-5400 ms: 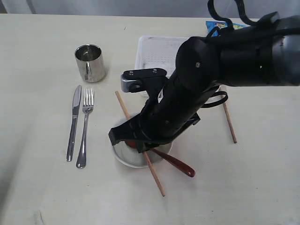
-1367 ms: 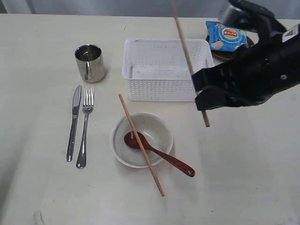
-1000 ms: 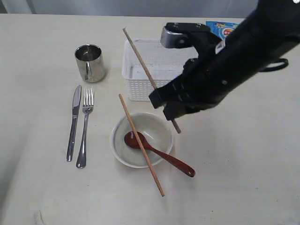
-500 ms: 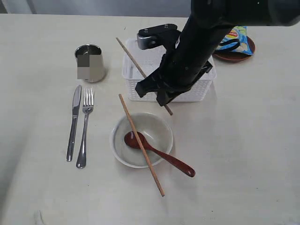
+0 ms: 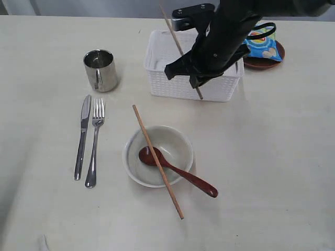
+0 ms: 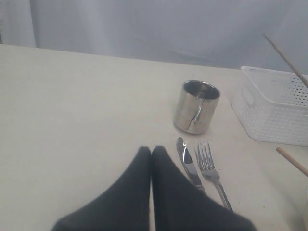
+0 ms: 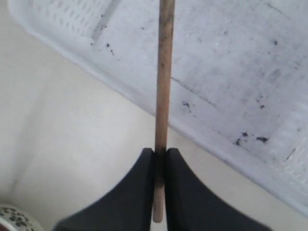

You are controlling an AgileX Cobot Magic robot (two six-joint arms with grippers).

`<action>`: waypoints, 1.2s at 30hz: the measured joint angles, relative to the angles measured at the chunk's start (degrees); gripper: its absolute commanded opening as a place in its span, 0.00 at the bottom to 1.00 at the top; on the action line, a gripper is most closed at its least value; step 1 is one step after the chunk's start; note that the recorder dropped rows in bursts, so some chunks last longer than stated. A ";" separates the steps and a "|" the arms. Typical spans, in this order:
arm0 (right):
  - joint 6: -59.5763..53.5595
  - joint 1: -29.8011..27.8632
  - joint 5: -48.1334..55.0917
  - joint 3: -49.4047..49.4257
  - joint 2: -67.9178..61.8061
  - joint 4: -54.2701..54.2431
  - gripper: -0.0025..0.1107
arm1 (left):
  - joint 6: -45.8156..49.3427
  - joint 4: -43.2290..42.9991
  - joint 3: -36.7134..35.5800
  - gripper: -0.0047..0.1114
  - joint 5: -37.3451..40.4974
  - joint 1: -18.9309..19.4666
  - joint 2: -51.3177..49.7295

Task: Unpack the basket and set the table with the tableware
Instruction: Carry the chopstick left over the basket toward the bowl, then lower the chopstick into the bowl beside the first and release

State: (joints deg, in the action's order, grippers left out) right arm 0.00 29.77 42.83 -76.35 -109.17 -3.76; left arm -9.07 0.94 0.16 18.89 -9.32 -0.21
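Three steel pieces, cup (image 5: 100,69), knife (image 5: 82,137) and fork (image 5: 95,141), lie set out at the left of the table (image 5: 47,209), the left pincer (image 6: 151,150) closed and empty beside them; mid-table the bowl (image 5: 175,144) carries the spoon (image 5: 180,173) and one chopstick (image 5: 162,178). Over the basket (image 5: 178,86) the right arm (image 5: 230,26) bends down, the right pincer (image 7: 160,153) clamped on the second chopstick (image 7: 163,72), steeply tilted, likely to join its mate.

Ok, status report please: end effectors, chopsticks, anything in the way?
Right end effector shut on chopstick, over basket edge. Left end effector shut, empty. Second chopstick lies across bowl.
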 measured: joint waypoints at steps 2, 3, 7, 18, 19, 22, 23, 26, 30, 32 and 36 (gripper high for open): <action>0.00 -0.60 0.59 -0.10 0.12 0.00 0.02 | 0.00 0.00 0.00 0.04 0.00 0.00 0.00; -0.43 -0.71 1.40 -0.10 0.49 -0.18 0.02 | 0.00 0.00 0.00 0.04 0.00 0.00 0.00; -2.21 0.38 4.78 -0.10 3.46 -3.36 0.02 | 0.00 0.00 0.00 0.04 0.00 0.00 0.00; -2.31 3.18 13.99 9.22 18.95 -21.97 0.02 | 0.00 0.00 0.00 0.04 0.00 0.00 0.00; -2.31 3.31 14.13 12.02 19.86 -23.03 0.02 | 0.00 0.00 0.00 0.04 0.00 0.00 0.00; -2.31 5.07 14.24 17.75 20.84 -24.09 0.02 | 0.00 0.00 0.00 0.04 0.00 0.00 0.00; -2.31 6.08 14.14 19.33 21.12 -24.71 0.02 | 0.00 0.00 0.00 0.04 0.00 0.00 0.00; -2.31 9.47 13.31 22.87 21.25 -27.51 0.02 | 0.00 0.00 0.00 0.04 0.00 0.00 0.00; -2.31 11.46 10.25 24.26 21.25 -28.95 0.02 | 0.00 0.00 0.00 0.04 0.00 0.00 0.00; -2.31 11.46 10.24 24.26 21.25 -29.17 0.02 | 0.00 0.00 0.00 0.04 0.00 0.00 0.00; -1.86 11.46 10.90 24.26 21.25 -29.38 0.02 | 0.00 0.00 0.00 0.04 0.00 0.00 0.00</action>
State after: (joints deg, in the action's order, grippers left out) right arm -1.86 41.23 53.73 -52.09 -87.92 -33.14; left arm -9.07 0.94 0.16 18.89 -9.32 -0.21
